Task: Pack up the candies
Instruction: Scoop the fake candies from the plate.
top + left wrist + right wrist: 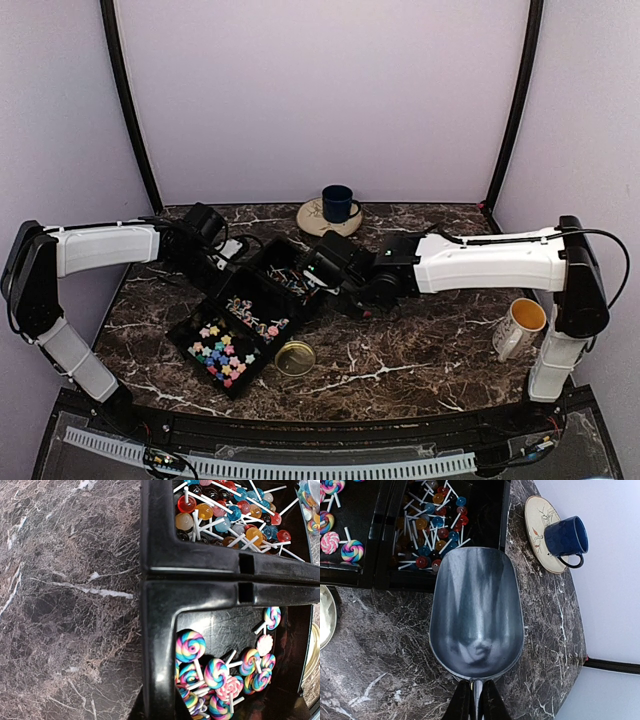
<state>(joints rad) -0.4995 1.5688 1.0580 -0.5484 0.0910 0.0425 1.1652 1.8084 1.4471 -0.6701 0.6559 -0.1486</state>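
The candies lie in a black three-part tray (200,318): pastel stars (222,355) in the near part, swirl lollipops (255,322) in the middle, small ball lollipops (290,280) in the far part. My left gripper (222,262) is at the tray's far-left side. In the left wrist view it (159,712) is shut on the tray's wall (160,555), beside the swirl lollipops (215,672). My right gripper (345,285) (477,705) is shut on the handle of an empty metal scoop (476,610). The scoop's tip is over the rim by the ball lollipops (432,525).
A gold lid (295,357) lies on the marble just in front of the tray. A blue mug (337,203) stands on a round plate (312,222) at the back. A white mug (520,325) stands at the right, by the right arm's base.
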